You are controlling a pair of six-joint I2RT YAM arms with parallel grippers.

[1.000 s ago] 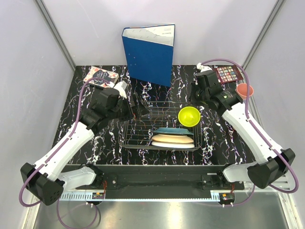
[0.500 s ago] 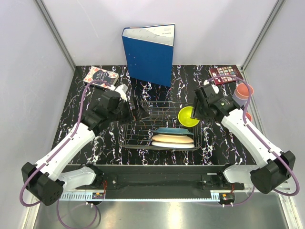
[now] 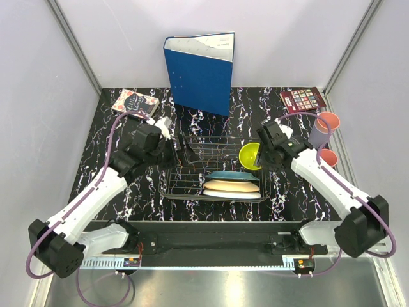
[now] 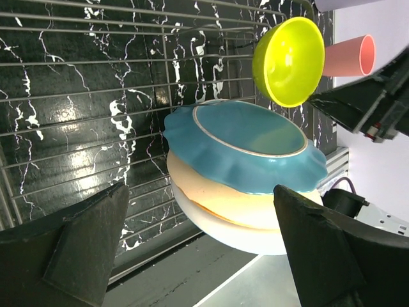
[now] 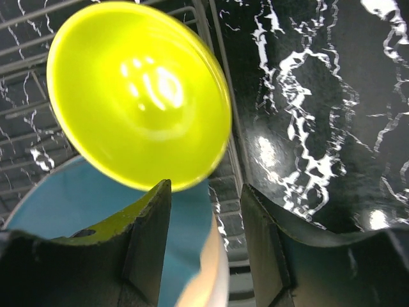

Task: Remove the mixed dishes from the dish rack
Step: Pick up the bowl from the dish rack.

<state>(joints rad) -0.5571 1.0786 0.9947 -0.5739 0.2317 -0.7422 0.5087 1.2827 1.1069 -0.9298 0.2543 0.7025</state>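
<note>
The right gripper (image 5: 206, 192) has its dark, blocky fingers apart and clamped on nothing. The thin rim of the bowl (image 5: 137, 89) lies just ahead of the gap between them. The bowl is round, smooth, glossy yellow-green plastic, and it is tipped up on edge at the right end of the rack (image 3: 182, 179) with its hollow toward the gripper. The rack is a low rectangular basket of thin dark wire in a grid. Just beside the bowl, three plates stand on edge side by side inside it. A teal plate (image 4: 249, 147) with a wavy, scalloped rim and a pale ring line stands beside a smooth cream plate (image 4: 211, 195). On the cream plate's other side is a white plate (image 4: 236, 233). The left gripper (image 4: 199, 190) is over the rack's left part, facing the plates, with its fingers spread wide and nothing between them. The table (image 5: 319, 96) is glossy black with white marble veins. A matte pink cup (image 4: 348, 56) is on it past the rack's right end. A blue binder (image 3: 200, 71) stands upright at the back.
</note>
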